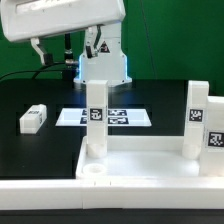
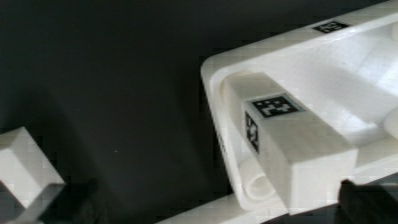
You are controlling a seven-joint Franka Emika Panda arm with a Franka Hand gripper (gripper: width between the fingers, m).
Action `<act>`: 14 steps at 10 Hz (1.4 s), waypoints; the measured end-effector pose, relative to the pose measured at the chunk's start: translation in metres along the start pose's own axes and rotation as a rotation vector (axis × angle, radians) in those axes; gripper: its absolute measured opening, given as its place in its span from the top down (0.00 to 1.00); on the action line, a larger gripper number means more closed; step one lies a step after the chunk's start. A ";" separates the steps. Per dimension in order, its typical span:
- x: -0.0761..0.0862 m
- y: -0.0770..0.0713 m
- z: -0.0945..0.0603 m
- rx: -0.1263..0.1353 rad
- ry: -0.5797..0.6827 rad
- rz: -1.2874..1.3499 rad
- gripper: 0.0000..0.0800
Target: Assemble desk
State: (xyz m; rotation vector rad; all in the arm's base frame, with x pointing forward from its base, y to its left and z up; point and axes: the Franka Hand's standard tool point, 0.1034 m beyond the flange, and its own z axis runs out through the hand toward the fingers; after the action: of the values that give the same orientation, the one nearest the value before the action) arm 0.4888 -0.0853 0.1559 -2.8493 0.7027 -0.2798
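Observation:
The white tabletop lies at the front with its raised rim up. One tagged white leg stands upright in it at the exterior view's left, another leg at the right. An empty round socket sits in the near left corner. A loose leg lies on the black table at the left. My gripper hangs high above the tabletop's left end, open and empty. In the wrist view the gripper is open over the tabletop corner, with the standing leg and the socket between its dark fingertips.
The marker board lies flat behind the tabletop. The robot's white base stands at the back. Another tagged white piece shows at the exterior view's right edge. A white part sits at the wrist view's edge, on the black table.

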 end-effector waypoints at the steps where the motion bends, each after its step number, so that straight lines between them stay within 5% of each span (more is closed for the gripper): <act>1: 0.000 0.000 0.000 0.000 0.000 0.000 0.19; 4: -0.003 0.013 0.003 -0.008 -0.004 -0.224 0.19; 9: -0.005 0.082 -0.001 -0.016 -0.034 -0.244 0.19; 10: -0.010 0.091 0.009 0.001 -0.138 -0.244 0.19; 12: 0.007 0.107 0.029 -0.039 -0.187 -0.242 0.19; 14: 0.010 0.112 0.048 -0.035 -0.333 -0.244 0.19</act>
State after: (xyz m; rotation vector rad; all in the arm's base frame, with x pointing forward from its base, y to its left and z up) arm 0.4596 -0.1811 0.0851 -2.9095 0.2987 0.1741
